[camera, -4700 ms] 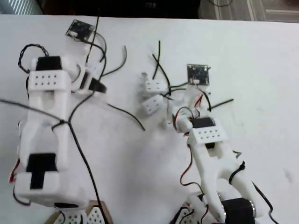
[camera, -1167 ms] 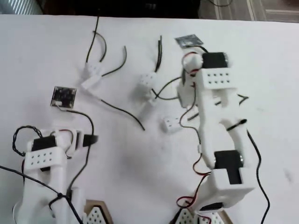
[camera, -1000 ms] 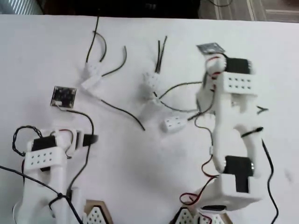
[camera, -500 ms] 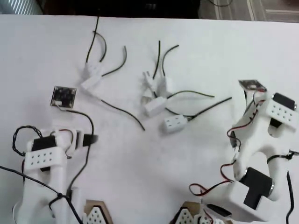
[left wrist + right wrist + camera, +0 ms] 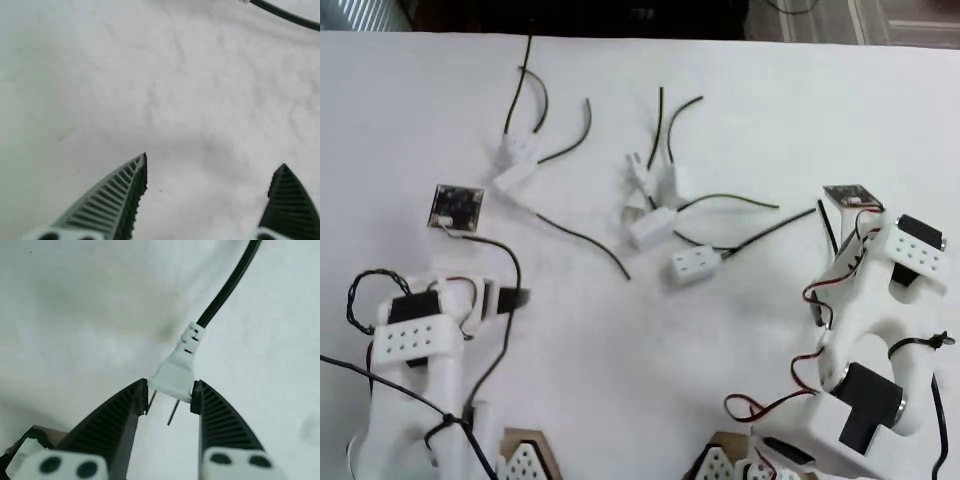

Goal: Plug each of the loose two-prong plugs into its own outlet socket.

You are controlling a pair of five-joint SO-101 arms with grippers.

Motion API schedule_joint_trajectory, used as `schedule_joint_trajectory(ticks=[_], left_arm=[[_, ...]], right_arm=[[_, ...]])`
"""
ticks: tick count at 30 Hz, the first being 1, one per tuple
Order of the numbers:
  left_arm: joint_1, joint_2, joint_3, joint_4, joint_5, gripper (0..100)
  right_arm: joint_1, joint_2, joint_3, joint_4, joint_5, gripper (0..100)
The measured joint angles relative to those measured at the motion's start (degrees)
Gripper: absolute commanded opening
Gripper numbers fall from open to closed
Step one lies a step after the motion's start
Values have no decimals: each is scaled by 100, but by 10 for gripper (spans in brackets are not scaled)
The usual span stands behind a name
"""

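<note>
pinching a white two-prong plug (image 5: 172,375) by its flat sides, the right gripper (image 5: 169,386) sits at the right of the table (image 5: 620,380). plug's long axis runs in line with the fingers: prongs (image 5: 172,417) point back toward the wrist, black cord (image 5: 225,290) trails away. nearest socket block (image 5: 695,265) that looks free lies to the left of this gripper, mid-table; which way its slots face, cannot tell. prongs likely need turning toward it first. left gripper (image 5: 213,161) has fingers spread wide over bare table, near left, farther from that block.
</note>
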Motion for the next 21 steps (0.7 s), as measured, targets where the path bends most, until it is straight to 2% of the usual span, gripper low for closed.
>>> schedule_joint_trajectory(ticks=[6,16,21], left_arm=[[0,0,0,0,0,369],[0,0,0,0,0,369],[0,0,0,0,0,369]], right_arm=[[0,0,0,440,-149,232],[0,0,-237,686,-360,187],[0,-9,369,97,-360,155]])
